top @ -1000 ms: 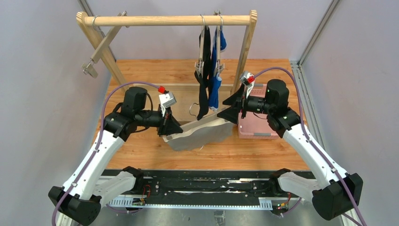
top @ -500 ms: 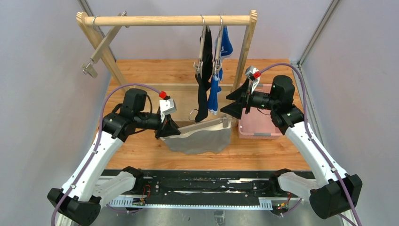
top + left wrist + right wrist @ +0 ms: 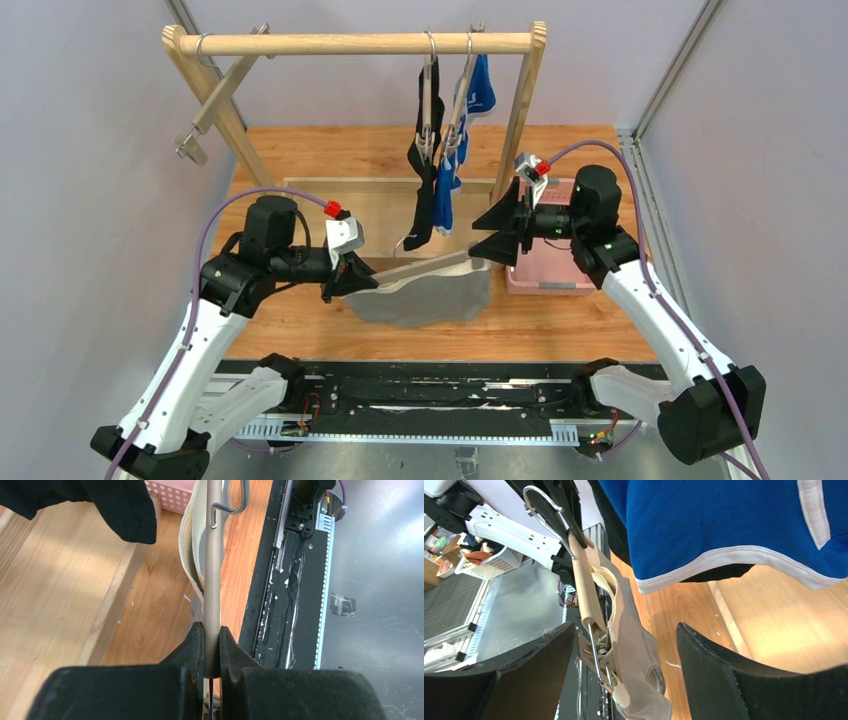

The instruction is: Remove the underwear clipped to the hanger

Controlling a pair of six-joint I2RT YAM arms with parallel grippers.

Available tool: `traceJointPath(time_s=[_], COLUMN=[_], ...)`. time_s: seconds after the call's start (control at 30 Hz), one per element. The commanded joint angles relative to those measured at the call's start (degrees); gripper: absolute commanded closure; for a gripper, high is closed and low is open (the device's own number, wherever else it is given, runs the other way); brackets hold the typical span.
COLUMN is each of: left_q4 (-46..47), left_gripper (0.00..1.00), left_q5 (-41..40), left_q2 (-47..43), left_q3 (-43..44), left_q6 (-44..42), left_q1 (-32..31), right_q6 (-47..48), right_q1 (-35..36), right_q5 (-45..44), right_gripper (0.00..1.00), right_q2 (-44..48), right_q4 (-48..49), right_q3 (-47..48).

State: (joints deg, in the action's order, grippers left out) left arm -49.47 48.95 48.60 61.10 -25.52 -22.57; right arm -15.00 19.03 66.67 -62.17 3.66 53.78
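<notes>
The grey underwear [image 3: 428, 298] with a pale waistband hangs clipped on a wooden hanger [image 3: 420, 265] held low over the table. My left gripper [image 3: 352, 277] is shut on the hanger's left end; in the left wrist view my gripper [image 3: 212, 642] clamps the bar [image 3: 213, 570]. My right gripper [image 3: 487, 235] is open by the hanger's right end. In the right wrist view my gripper [image 3: 624, 672] stands wide around the metal clip [image 3: 603, 652] and the grey underwear [image 3: 639, 655], touching neither. The black underwear [image 3: 421, 195] and the blue underwear [image 3: 446, 195] hang on the rack.
The wooden rack [image 3: 350, 43] spans the back, with an empty hanger [image 3: 215, 100] at its left post. A pink basket [image 3: 548, 268] sits under my right gripper. The blue underwear [image 3: 724, 525] hangs just above my right gripper. The black metal rail [image 3: 285, 580] runs along the table's near edge.
My left gripper has kept the hanger about where it was. My right gripper stayed by the hanger's right end, open. The black and blue underwear swung left.
</notes>
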Motion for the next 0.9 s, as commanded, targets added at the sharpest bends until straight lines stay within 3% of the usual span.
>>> traceJointPath(time_s=[0.0, 0.33, 0.47, 0.63, 0.67, 0.8, 0.83, 0.87], left_q4=[1.95, 4.25, 4.61, 6.21, 6.49, 7.77, 7.83, 7.89], left_gripper=[1.0, 1.0, 1.0, 1.0, 1.0, 1.0, 1.0, 1.0], left_q5=[0.54, 0.62, 1.06, 0.97, 0.95, 0.54, 0.53, 0.61], left_q2=[-0.66, 0.77, 1.14, 1.41, 1.41, 1.41, 1.53, 1.62], left_q3=[2.0, 1.74, 1.69, 1.23, 1.11, 0.64, 0.58, 0.6], left_q6=[0.26, 2.34, 2.55, 3.71, 3.98, 4.83, 4.88, 4.94], left_q1=[0.28, 0.29, 0.26, 0.28, 0.28, 0.28, 0.25, 0.29], right_q6=[-2.96, -4.95, -6.7, -7.02, -6.83, -6.5, -6.46, -6.52], right_q1=[-0.94, -0.92, -0.84, -0.59, -0.57, -0.57, -0.53, -0.56], right_q5=[3.55, 4.23, 4.83, 4.91, 4.79, 4.22, 3.9, 3.2], right_gripper=[0.27, 0.36, 0.52, 0.94, 0.99, 0.99, 0.9, 0.75], right_q2=[0.78, 1.09, 0.66, 0.14, 0.18, 0.27, 0.34, 0.37], right_q4=[3.53, 4.85, 6.91, 7.4, 7.1, 6.93, 6.86, 6.6], right_q3=[-1.51, -2.66, -3.14, -3.15, -3.12, -3.33, -3.29, -3.23])
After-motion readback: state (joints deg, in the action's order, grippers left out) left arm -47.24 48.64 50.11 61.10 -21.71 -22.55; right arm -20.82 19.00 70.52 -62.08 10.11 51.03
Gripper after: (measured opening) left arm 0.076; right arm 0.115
